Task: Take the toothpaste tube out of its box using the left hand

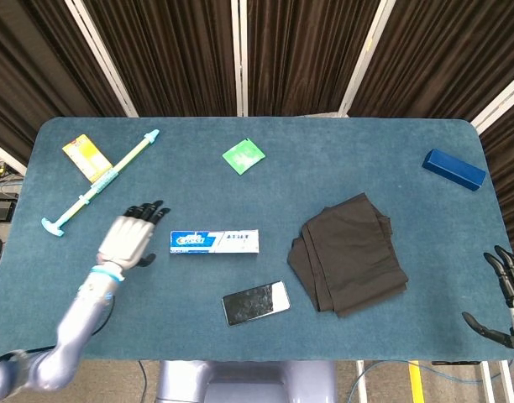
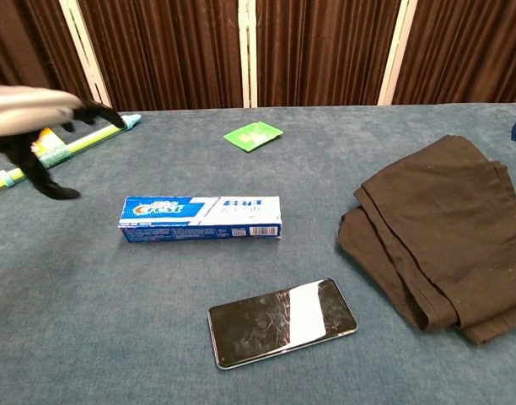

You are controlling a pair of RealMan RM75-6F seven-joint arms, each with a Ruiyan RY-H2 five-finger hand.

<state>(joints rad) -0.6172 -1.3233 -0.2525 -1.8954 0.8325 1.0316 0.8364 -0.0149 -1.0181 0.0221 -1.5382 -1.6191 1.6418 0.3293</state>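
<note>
Hovering beside the toothpaste box (image 1: pixel 214 242), the left hand (image 1: pixel 128 239) has fingers spread, empty.

Pale grey-white palm shells on left hand (image 1: pixel 131 238) and right hand (image 1: pixel 513 290), slim black fingers, light-blue wrist band, lavender-grey forearm.

table (image 1: pixel 391 151): blue cloth top | toothpaste box (image 1: pixel 215 242): flat, near middle | phone (image 1: pixel 255 303): face up, near front edge | black cloth (image 1: pixel 348 252): folded, right of box | green packet (image 1: pixel 243 155): far middle | long toothbrush-like tool (image 1: pixel 99 185), yellow packet (image 1: pixel 87 158): far left | blue box (image 1: pixel 453 170): far right corner
</note>
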